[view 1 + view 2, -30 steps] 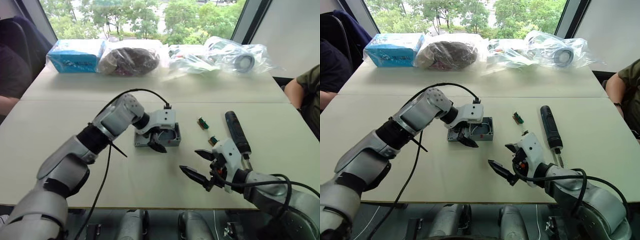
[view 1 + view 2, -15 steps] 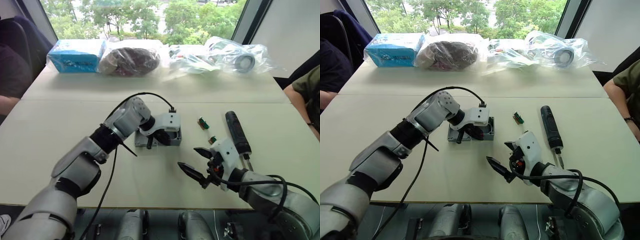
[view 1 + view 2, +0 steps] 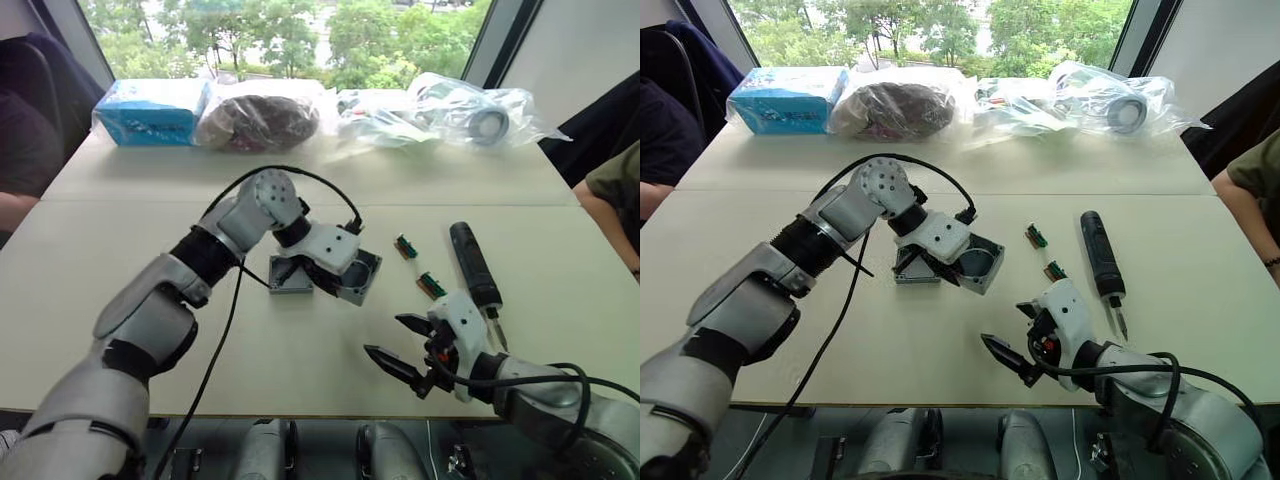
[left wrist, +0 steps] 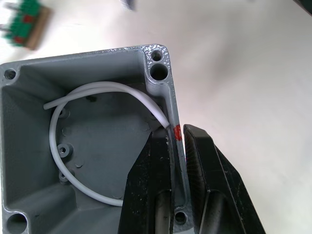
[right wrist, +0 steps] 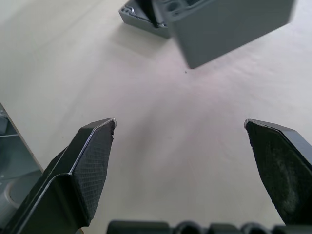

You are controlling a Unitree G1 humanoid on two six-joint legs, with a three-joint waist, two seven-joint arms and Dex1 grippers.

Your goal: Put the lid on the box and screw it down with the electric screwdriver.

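**One box, one lid, one driver: stock at mid-table**

One box [image 3: 980, 262]: grey, square, open-topped, held tilted off the table [image 3: 760, 240] at its centre. Our left gripper [image 4: 176, 146] is clenched on one side wall, one finger inside and one outside, right at the small red mark. We judge the box rigid and fairly heavy for its size, probably cast metal, with smooth walls that could slip in a thin-wall pinch; a hold across two opposite walls would likely sit firmer. One loose white cord [image 4: 87, 146] curls inside it, soft and liable to shift.

One lid [image 3: 915, 266]: flat grey plate lying on the table just left of the box, partly hidden by our left gripper. We judge it stiff, light and low, best taken by its edges.

One electric screwdriver [image 3: 1098, 255]: black, pen-shaped, lying on the table to the right, bit pointing toward the near edge. We judge it hard, round and prone to roll; take it around mid-barrel.

Two small green parts [image 3: 1036, 236] lie between box and screwdriver.

One right gripper [image 3: 1020, 338]: released, fingers spread wide, holding nothing, hovering near the front edge, just left of the screwdriver's tip.

Four packages along the far edge: one blue box [image 3: 775, 98] and three clear bags [image 3: 1110, 100].
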